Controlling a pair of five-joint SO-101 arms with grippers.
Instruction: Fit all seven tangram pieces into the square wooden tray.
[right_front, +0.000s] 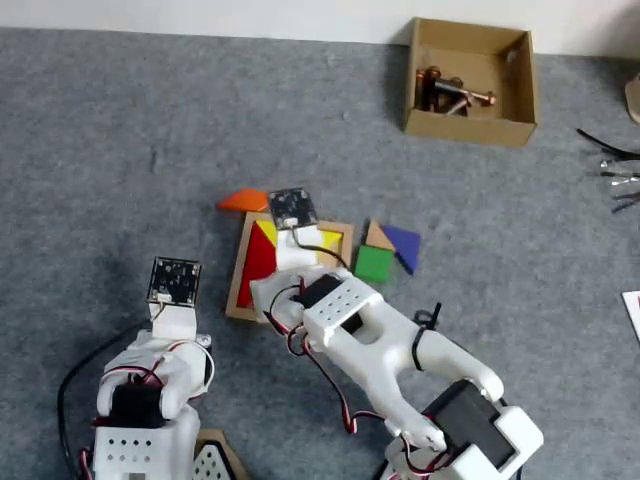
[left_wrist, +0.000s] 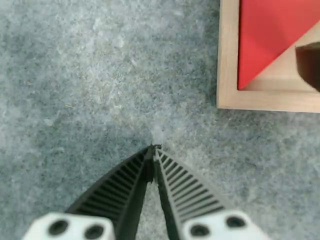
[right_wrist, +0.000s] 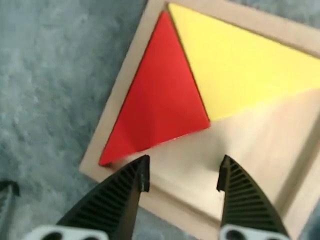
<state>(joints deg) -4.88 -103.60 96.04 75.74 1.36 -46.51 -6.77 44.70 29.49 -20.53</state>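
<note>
On the left side of the grey worktop (right_front: 150, 130), the left gripper (left_wrist: 153, 150) was pointed down at a bare patch. It was squeezed tight, tip against tip, and nothing was held in it. A corner of the wooden tray (left_wrist: 227, 60) was seen just beside it, but the two were not touching.

A little further right, an orange piece (right_front: 243, 201) was laid flat on the worktop, just outside the far left corner of the tray. (Whether it touched the rim could not be told.)

The tray itself was set flat near the middle of the worktop. Two pieces were laid inside it. A red triangle (right_wrist: 160, 100) was placed along the left side, and a yellow triangle (right_wrist: 235, 60) was placed along the far side. They were pushed edge to edge, with their points meeting near the middle of the tray. The rest of the tray floor was bare wood.

The right arm (right_front: 400, 360) was stretched over the near side of the tray. The right gripper (right_wrist: 182, 175) was held above the bare wood, close to the red triangle. It was spread wide apart, and nothing was caught between its tips.

To the right of the tray, three more pieces were bunched on the worktop. A green square (right_front: 373, 263) was set just beside the right rim. A light brown triangle (right_front: 377, 236) was laid against its far edge, and a blue piece (right_front: 403, 243) was laid to the right of that.

Far off at the back right, a cardboard box (right_front: 465, 127) was placed, with some copper-coloured things (right_front: 450, 92) inside it.
</note>
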